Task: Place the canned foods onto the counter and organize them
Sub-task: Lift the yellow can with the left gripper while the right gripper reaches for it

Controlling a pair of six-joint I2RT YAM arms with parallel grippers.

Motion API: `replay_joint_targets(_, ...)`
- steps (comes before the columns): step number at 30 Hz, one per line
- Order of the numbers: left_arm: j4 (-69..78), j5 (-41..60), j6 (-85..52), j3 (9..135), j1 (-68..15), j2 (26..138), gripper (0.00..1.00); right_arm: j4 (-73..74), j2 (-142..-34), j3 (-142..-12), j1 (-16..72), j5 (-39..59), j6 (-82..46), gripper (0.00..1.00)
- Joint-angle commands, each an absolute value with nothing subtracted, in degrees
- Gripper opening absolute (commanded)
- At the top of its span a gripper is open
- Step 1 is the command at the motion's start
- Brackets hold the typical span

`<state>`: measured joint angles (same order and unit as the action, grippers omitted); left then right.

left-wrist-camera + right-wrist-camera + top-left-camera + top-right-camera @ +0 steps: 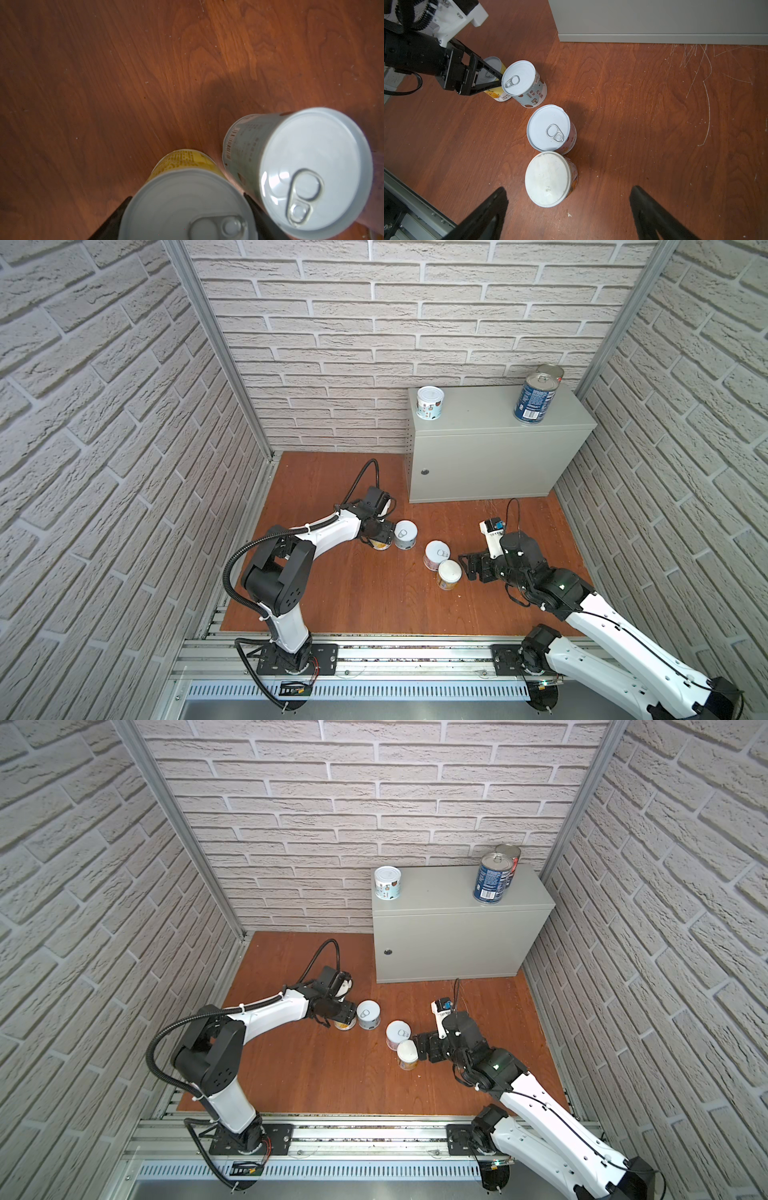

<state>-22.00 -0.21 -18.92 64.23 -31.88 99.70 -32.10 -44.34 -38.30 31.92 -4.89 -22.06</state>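
Left wrist view, lower middle: the left end effector [186, 200] pinches the yellow-labelled can [182, 164] by its walls on the wooden bench [104, 83]. The tin looks rigid, weighty and smooth, so a mid-wall hold seems best. Just right, the grey-labelled can [301, 170] crowds it, so a straight lift looks safest. Further right in a top view, the right end effector [465, 568] is spread beside the orange-labelled can [448, 574]. Upper right, the grey cabinet [478, 414] has bare top mid-span.
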Motion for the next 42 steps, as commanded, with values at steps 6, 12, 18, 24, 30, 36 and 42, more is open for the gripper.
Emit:
replay_joint_targets(6,-22.51,-0.39,-18.37,64.54,-31.59,97.01,0.7,-28.09,-46.93,-38.06,31.6,-4.59,-21.79,0.93)
replay_joint_targets(12,-22.85,-0.14,-18.8,64.5,-31.55,94.24,0.63,-25.6,-47.9,-37.64,31.64,-1.5,-21.45,0.93)
replay_joint_targets(18,-24.35,3.82,-19.83,66.79,-30.51,91.45,0.6,-20.4,-49.5,-37.21,31.79,0.8,-20.45,0.93)
replay_joint_targets(24,-25.08,8.17,-21.22,67.64,-29.6,90.26,0.58,-15.47,-52.7,-38.47,32.21,2.62,-18.62,0.93)
replay_joint_targets(30,-26.33,11.54,-22.87,69.66,-29.43,89.7,0.55,-10.06,-54.52,-38.97,32.69,3.65,-16.89,0.93)
replay_joint_targets(36,-27.57,15.11,-24.51,71.38,-29.37,88.25,0.54,-4.37,-57.22,-38.9,32.99,6.46,-14.22,0.92)
replay_joint_targets(42,-30.52,18.66,-25.38,73.87,-29.48,87.46,0.54,0.47,-60.91,-39.27,33.72,9.8,-11.51,0.92)
